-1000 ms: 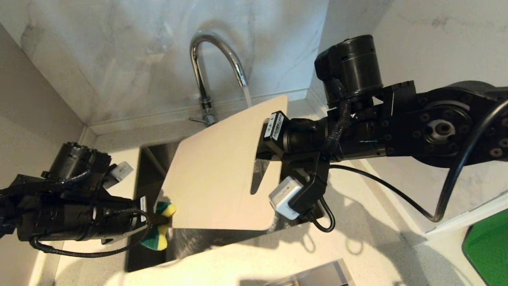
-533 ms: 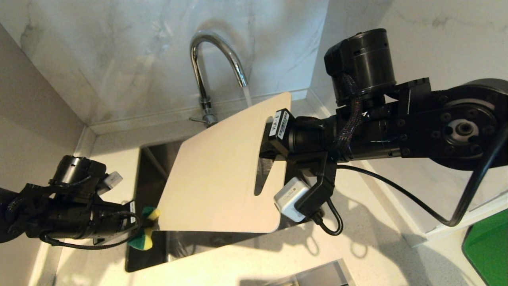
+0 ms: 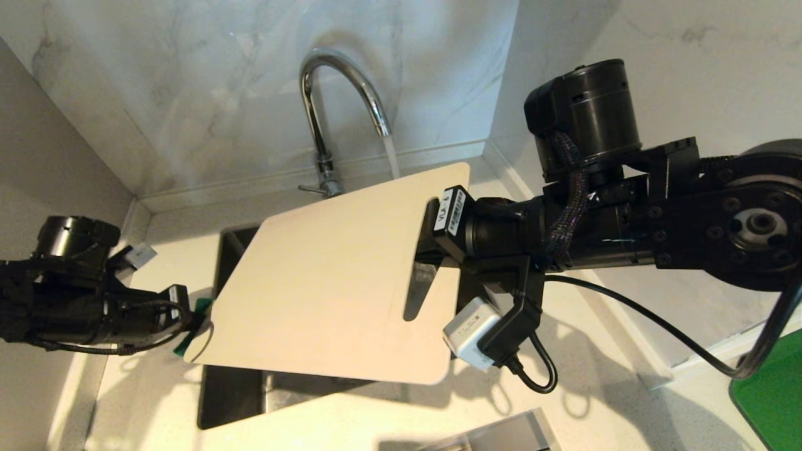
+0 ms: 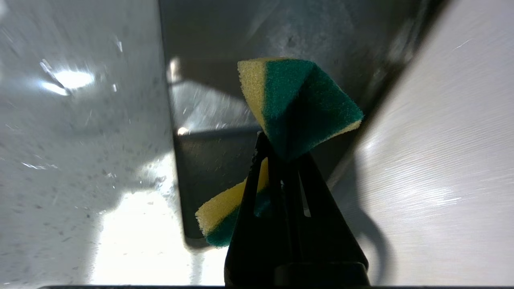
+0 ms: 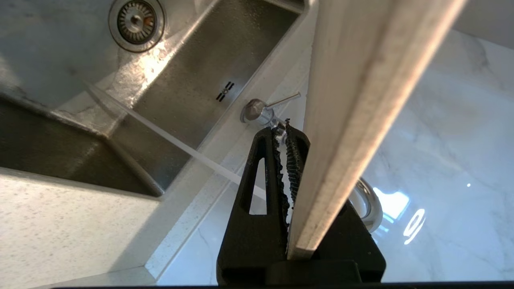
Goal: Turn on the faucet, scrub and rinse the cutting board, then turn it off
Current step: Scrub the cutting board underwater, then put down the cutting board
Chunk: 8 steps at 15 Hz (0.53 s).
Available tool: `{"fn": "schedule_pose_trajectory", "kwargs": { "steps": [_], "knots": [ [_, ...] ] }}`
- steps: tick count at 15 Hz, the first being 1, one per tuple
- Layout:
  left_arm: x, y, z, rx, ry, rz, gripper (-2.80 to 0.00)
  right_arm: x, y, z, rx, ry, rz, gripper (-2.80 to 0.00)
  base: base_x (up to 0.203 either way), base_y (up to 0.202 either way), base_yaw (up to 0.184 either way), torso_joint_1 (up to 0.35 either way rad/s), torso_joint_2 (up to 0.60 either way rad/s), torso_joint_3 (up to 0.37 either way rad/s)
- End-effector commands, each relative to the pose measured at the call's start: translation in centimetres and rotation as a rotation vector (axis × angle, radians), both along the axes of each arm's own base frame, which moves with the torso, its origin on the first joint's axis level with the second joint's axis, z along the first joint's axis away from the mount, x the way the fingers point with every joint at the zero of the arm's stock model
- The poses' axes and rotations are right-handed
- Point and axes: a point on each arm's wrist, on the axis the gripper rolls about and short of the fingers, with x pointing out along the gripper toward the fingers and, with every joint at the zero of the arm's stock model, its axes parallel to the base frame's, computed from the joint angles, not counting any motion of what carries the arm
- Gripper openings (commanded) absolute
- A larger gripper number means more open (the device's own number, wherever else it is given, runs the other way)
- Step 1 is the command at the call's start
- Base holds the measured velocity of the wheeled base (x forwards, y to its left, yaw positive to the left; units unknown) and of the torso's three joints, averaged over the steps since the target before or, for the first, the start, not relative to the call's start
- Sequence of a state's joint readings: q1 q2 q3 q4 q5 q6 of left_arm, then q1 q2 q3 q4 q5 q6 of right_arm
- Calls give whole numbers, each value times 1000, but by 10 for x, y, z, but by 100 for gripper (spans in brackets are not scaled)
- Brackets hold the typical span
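- Your right gripper (image 3: pixel 432 241) is clamping the cutting board (image 3: pixel 326 282) at its slotted short end, holding it tilted above the sink (image 3: pixel 235 388) with its top edge in front of the falling water.
- In the right wrist view, you are seeing the board (image 5: pixel 361 108) edge-on, pinched between the ribbed fingers (image 5: pixel 281 172) of the right gripper (image 5: pixel 290 136) (closed on the board's thickness).
- The faucet (image 3: pixel 332 106) is standing at the back of the sink against the marble wall, and a thin stream of water (image 3: pixel 391 156) is falling from its spout behind the board's top edge.
- The faucet's side lever (image 3: pixel 308 187) is sticking out to the left at its base; the right wrist view is showing it (image 5: pixel 281 100) too, past the fingertips.
- Your left gripper (image 3: pixel 191 316) is sitting at the board's lower-left corner, squeezing a green-and-yellow sponge (image 3: pixel 197 313) (mostly hidden behind the board's edge in the head view).
- In the left wrist view, the sponge (image 4: pixel 293 104) is bulging out on both sides of the shut fingers (image 4: pixel 257 200), with the board's pale face (image 4: pixel 441 160) just beside it and the steel sink wall (image 4: pixel 209 172) behind.
- You cannot tell whether the sponge is touching the board.
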State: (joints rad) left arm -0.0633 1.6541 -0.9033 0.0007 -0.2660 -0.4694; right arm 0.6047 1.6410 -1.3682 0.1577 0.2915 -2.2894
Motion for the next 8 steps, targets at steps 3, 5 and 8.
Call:
{"fn": "schedule_pose_trajectory", "kwargs": {
  "steps": [3,5,8],
  "knots": [
    [-20,14,73,-21,-149,32,-280,-11,-8,1,-8,-11,2,-280,0,0,0,0,0,0],
    [-22,23,85,1,-180,47,-280,-16,-11,2,-6,-14,2,-280,0,0,0,0,0,0],
    [-27,29,99,14,-202,65,-280,-33,-24,8,-2,-38,-26,-280,0,0,0,0,0,0]
  ]
}}
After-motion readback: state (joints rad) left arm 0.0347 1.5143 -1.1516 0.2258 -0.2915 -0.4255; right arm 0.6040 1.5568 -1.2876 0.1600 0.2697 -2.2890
